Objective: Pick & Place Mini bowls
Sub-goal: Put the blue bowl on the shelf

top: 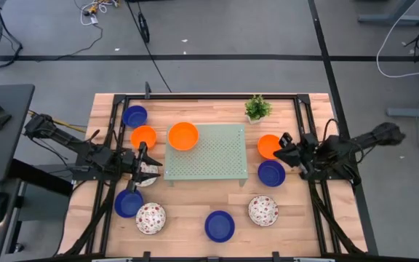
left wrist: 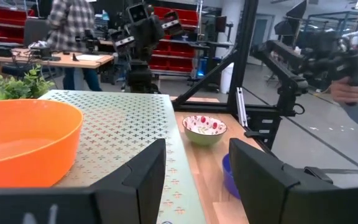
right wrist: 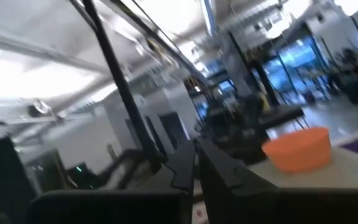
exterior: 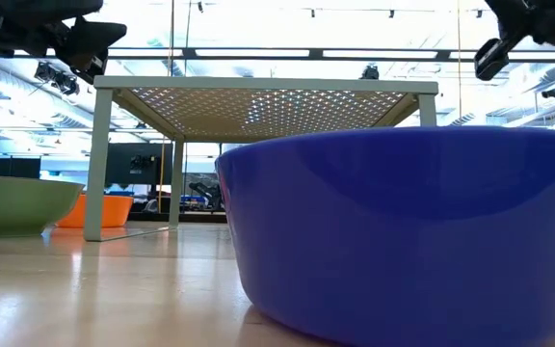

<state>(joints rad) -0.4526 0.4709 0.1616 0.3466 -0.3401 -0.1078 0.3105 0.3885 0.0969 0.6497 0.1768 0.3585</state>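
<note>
Several mini bowls are on the table around the pale green tray (top: 217, 156). An orange bowl (top: 182, 135) stands on the tray's far left corner. On the left are an orange bowl (top: 143, 136), two blue bowls (top: 134, 115) (top: 128, 203) and two speckled bowls (top: 148, 175) (top: 150, 218). Near the front lies a blue bowl (top: 219, 225). On the right are a speckled bowl (top: 263, 211), a blue bowl (top: 271, 173) and an orange bowl (top: 268, 147). My left gripper (top: 144, 159) (left wrist: 194, 180) is open and level at the tray's left edge, holding nothing. My right gripper (top: 282, 145) (right wrist: 194, 165) is shut and empty, raised beside the right orange bowl.
A small potted plant (top: 257, 108) stands at the tray's far right corner. Black frame rails (top: 308, 131) run along the table's sides. In the left wrist view a person (left wrist: 73, 25) stands far behind the table and a hand (left wrist: 347, 93) shows at the right.
</note>
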